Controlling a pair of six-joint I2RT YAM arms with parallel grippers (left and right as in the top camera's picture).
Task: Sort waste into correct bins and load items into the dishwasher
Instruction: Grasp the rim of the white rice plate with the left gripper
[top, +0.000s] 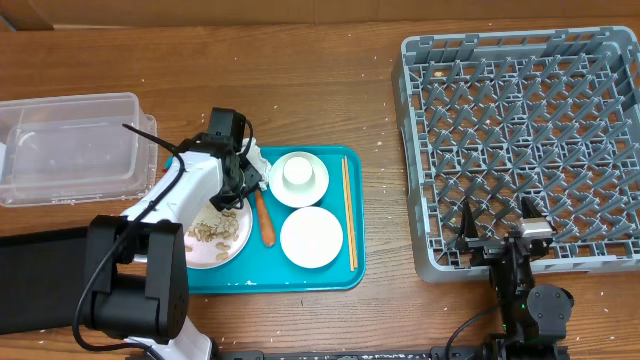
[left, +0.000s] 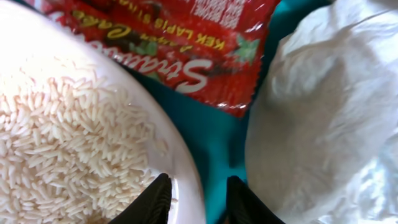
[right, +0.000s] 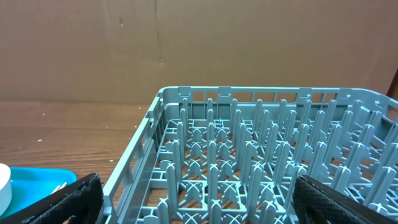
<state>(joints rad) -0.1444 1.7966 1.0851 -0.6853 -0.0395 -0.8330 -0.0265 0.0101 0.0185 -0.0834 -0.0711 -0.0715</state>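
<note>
waste sorting is the step in hand, by the look of it, and nothing is loaded in the rack yet. the red snack wrapper (left: 174, 50) lies flat on the teal tray (top: 330, 275) at its far left corner. its edge is just beside the rim of the pink plate (left: 149, 115), and the tissue ball (left: 323, 124) is on the other side. the rice crumbs (left: 62, 137) are heaped on that plate, and the orange stick (top: 264, 222) lies just beside it on the tray.

the left gripper (left: 199, 190) is right down among them. its jaws are parted only a little, one finger over the plate's rim and the other over bare teal next to the tissue. nothing is pinched between them that i can see. they straddle the rim rather than clamp it.

my read is that the next move calls for a small shift to get the wrapper or the tissue squarely between the fingers. then comes a firm close, a lift, and a carry left to the clear tub (top: 70, 150) or the black tray (top: 40, 265).

the right gripper (right: 196, 186) hangs at the near edge of the dish rack (top: 520, 120), jaws spread wide and empty.
</note>
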